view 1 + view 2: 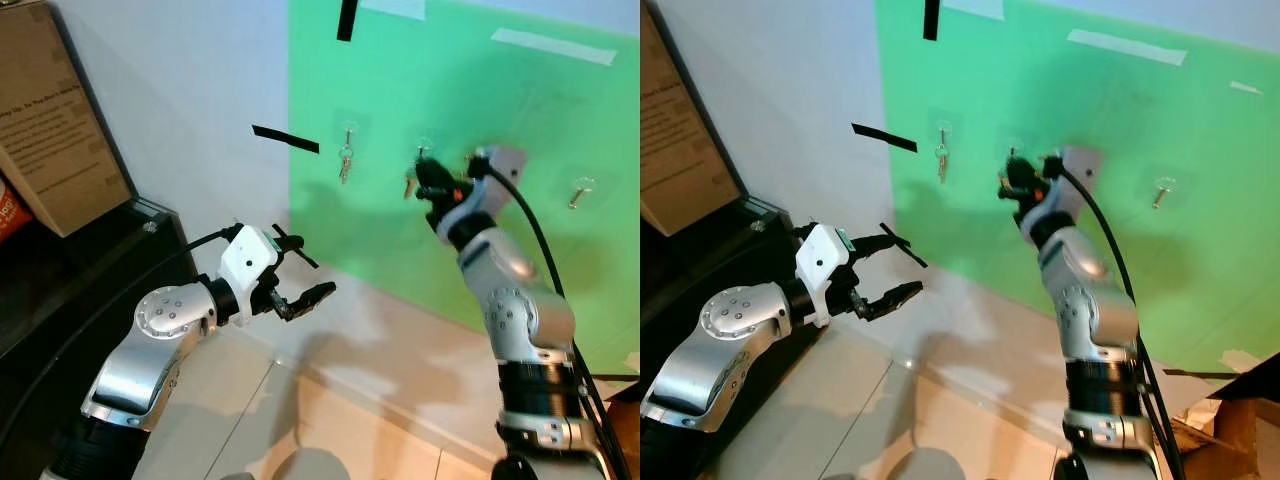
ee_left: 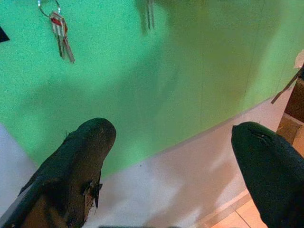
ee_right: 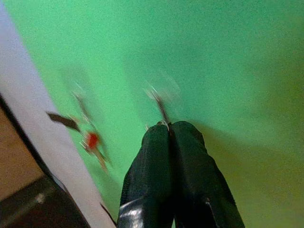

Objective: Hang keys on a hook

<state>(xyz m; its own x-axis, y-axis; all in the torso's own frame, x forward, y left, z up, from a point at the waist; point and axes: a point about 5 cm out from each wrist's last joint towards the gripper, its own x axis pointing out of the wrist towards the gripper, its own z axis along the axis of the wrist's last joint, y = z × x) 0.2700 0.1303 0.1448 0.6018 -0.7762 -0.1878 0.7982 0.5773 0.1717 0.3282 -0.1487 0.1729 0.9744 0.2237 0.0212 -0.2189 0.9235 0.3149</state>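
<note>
My right gripper (image 1: 425, 178) is raised against the green wall sheet (image 1: 520, 260), at the middle clear hook (image 1: 424, 146). It is shut on a set of keys; a key (image 1: 409, 186) dangles beside its tips. In the blurred right wrist view the key ring (image 3: 159, 102) sticks out past the closed fingertips (image 3: 171, 137). Another key bunch (image 1: 345, 160) hangs on the left hook, and the right hook is empty. My left gripper (image 1: 300, 270) stands open and holds nothing, lower and to the left, away from the wall.
A cardboard box (image 1: 50, 130) leans on a black cabinet (image 1: 70, 270) at the left. Black tape strips (image 1: 285, 140) mark the white wall. More cardboard (image 1: 1240, 400) lies at the lower right. Pale tiled floor (image 1: 330, 420) runs below the wall.
</note>
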